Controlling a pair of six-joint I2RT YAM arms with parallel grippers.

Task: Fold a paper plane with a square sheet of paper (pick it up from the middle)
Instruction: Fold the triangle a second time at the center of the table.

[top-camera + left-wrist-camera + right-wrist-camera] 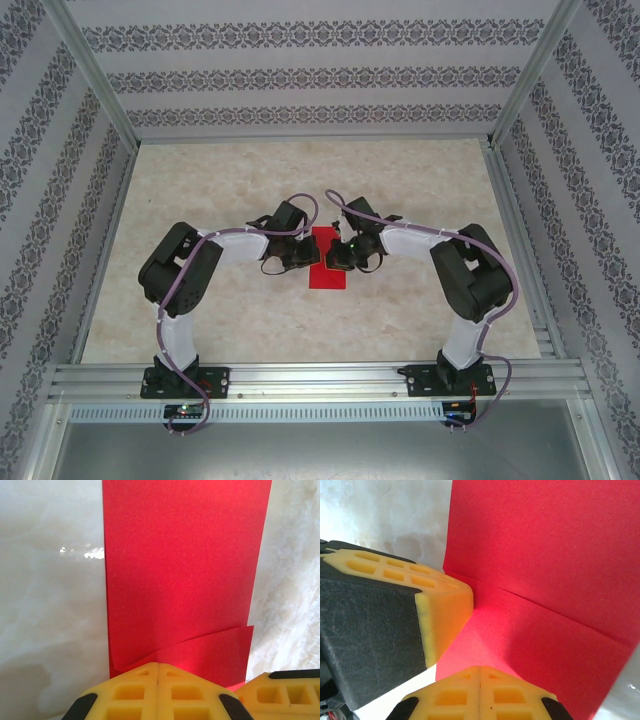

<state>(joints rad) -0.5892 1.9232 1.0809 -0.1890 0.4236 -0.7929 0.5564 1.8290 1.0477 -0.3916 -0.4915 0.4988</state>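
Nearby: a pale marbled table (200, 200) is lying inside patterned walls (300, 70), with a metal rail (320, 380) running along the near edge.
In the way: the left arm (180, 270) and right arm (470, 270) are bending inward and meeting over the middle, their wrists covering the sides of the red paper (328, 278) from above.
Left gripper (158, 667): its yellow fingers are pressing tightly together, tips sitting on the paper's left side beside a small folded flap. Whether any paper is caught between them cannot be told.
Right gripper (479, 670): its fingers are likewise pressing together, tips resting on the paper near a straight crease. The left gripper is sitting just beside it.
Red paper: it is lying flat at the table's middle as a narrow strip running away from the arms, bright red and straight-edged.
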